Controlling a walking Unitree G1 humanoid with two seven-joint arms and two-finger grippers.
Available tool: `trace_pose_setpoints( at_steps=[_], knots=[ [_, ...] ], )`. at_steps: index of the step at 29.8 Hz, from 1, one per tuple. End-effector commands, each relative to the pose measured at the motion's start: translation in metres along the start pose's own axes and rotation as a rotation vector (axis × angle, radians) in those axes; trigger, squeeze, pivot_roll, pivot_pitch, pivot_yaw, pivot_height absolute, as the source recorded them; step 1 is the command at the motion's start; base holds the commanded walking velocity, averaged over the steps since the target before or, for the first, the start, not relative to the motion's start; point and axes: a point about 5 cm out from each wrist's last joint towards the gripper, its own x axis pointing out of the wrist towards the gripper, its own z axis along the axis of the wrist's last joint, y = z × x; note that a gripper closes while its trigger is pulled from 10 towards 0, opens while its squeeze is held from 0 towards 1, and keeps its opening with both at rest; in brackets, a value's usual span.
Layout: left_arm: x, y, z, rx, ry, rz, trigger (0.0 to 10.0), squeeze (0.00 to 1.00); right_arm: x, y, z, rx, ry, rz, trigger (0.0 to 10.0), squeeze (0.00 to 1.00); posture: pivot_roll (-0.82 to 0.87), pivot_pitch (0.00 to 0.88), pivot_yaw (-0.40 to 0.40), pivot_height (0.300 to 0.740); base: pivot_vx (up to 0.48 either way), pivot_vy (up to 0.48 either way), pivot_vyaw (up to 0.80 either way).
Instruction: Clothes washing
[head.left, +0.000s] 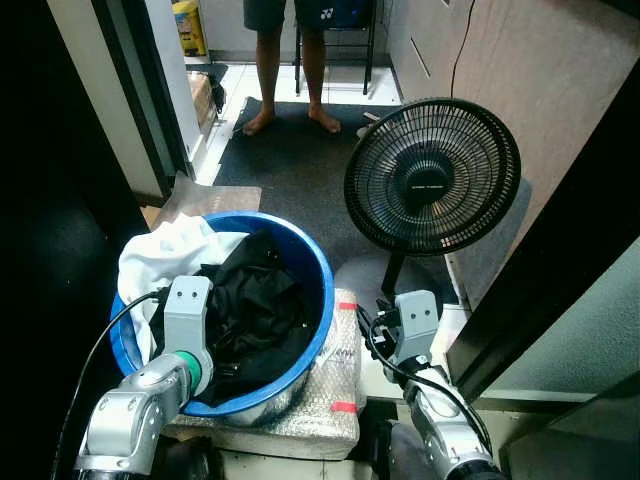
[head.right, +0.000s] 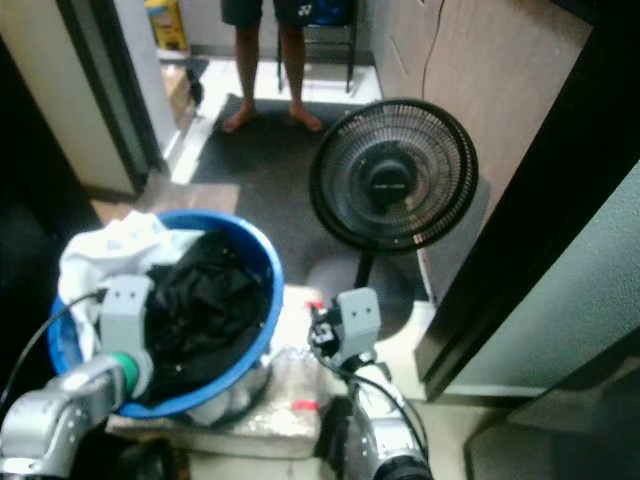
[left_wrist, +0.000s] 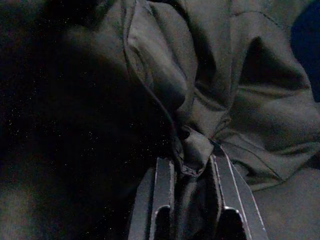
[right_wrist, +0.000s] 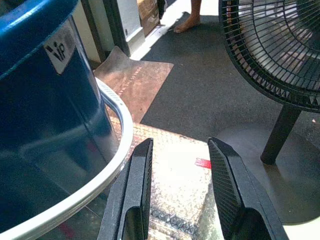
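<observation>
A blue plastic basin (head.left: 322, 272) sits on a bubble-wrapped package (head.left: 338, 392) on the floor. A black garment (head.left: 255, 305) fills its middle, and a white cloth (head.left: 168, 250) hangs over its far-left rim. My left arm reaches down into the basin. There my left gripper (left_wrist: 191, 159) is open around a bunched fold of the black garment (left_wrist: 220, 90). My right gripper (right_wrist: 180, 146) is open and holds nothing. It hovers low beside the basin's outer wall (right_wrist: 45, 115), over the package (right_wrist: 172, 175).
A black standing fan (head.left: 432, 178) is just right of the basin, its base (right_wrist: 280, 165) close to my right gripper. A person's bare legs (head.left: 287, 75) stand on the dark mat (head.left: 300, 165) ahead. A dark door frame is at the left, a wall at the right.
</observation>
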Motion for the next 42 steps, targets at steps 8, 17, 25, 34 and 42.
trace_pose_setpoints(
  at_steps=[8,17,25,34,42],
  knots=[
    [-0.013,-0.024,0.026,0.112,-0.296,-0.114,0.0,0.00,-0.001,-0.002,-0.001,0.021,0.006,-0.020,10.0,0.00,0.06,0.150,-0.007,0.511,0.000,0.000,0.00],
    [-0.056,-0.064,0.116,0.326,-0.763,-0.181,10.0,0.00,0.013,0.004,0.035,0.020,-0.143,0.006,10.0,0.00,0.07,0.133,-0.009,0.511,0.000,0.000,0.00],
    [-0.102,-0.079,0.203,0.299,-1.086,-0.166,10.0,0.00,0.031,0.020,0.125,0.056,-0.467,0.043,10.0,0.00,0.08,0.082,0.000,0.511,0.000,0.000,0.00],
    [-0.102,-0.082,0.179,0.247,-1.009,-0.241,10.0,0.00,0.021,0.018,0.150,0.059,-0.562,0.032,10.0,0.00,0.08,0.056,0.007,0.511,0.000,0.000,0.00],
    [-0.089,-0.061,0.161,0.110,-0.911,-0.175,10.0,0.00,0.013,0.005,0.150,0.075,-0.549,-0.018,10.0,0.00,0.08,0.031,-0.009,0.511,0.000,0.000,0.00]
  ],
)
